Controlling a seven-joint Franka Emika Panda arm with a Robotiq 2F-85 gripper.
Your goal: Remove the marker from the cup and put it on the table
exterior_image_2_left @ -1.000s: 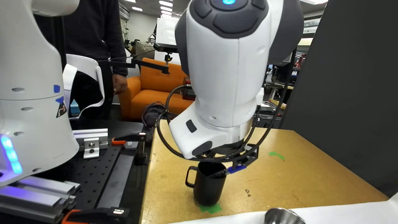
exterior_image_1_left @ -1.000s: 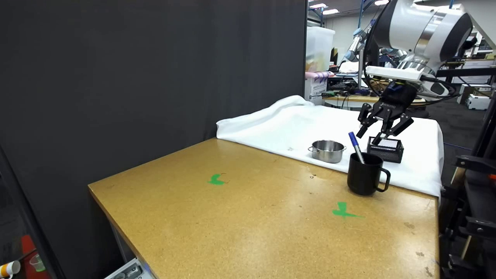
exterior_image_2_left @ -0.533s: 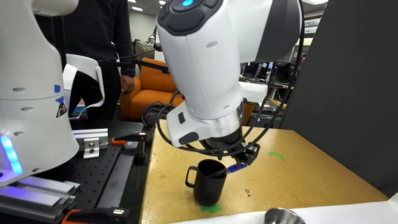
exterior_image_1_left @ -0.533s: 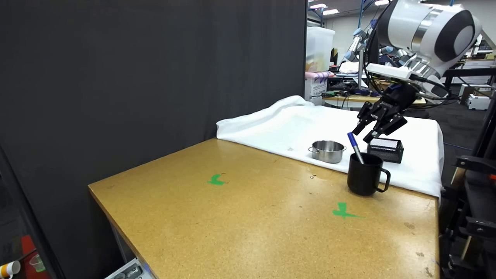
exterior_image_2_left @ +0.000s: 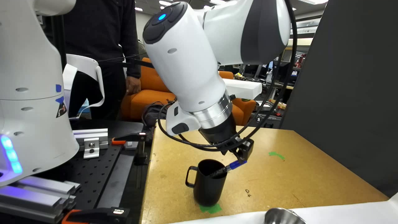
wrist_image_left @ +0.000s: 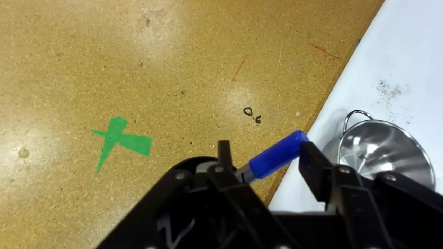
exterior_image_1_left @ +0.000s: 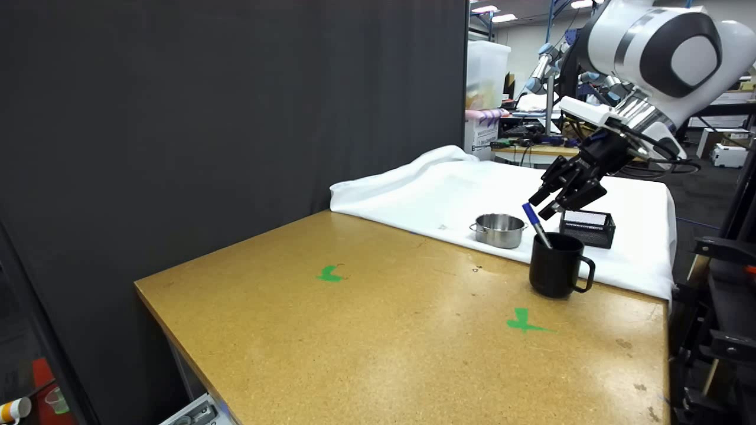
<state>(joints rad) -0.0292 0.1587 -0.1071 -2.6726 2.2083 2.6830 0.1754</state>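
The marker [exterior_image_1_left: 538, 225] leans in the cup [exterior_image_1_left: 553, 271] near the corner of the table [exterior_image_1_left: 366, 336] by the white cloth [exterior_image_1_left: 502, 186]; the gripper [wrist_image_left: 266, 159] stands spread, apparently about the blue cap [wrist_image_left: 277, 155]; best pinch squarely, then draw the marker out along its lean.

Close wrist view down onto table [wrist_image_left: 173, 79], exterior views farther back, sharing cup [exterior_image_1_left: 553, 270]

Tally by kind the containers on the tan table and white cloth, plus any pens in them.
Black cylindrical mug with side handle: 1
Shiny round metal pot: 1
Black rectangular mesh box: 1
Blue-capped silver marker: 1
Total: 4
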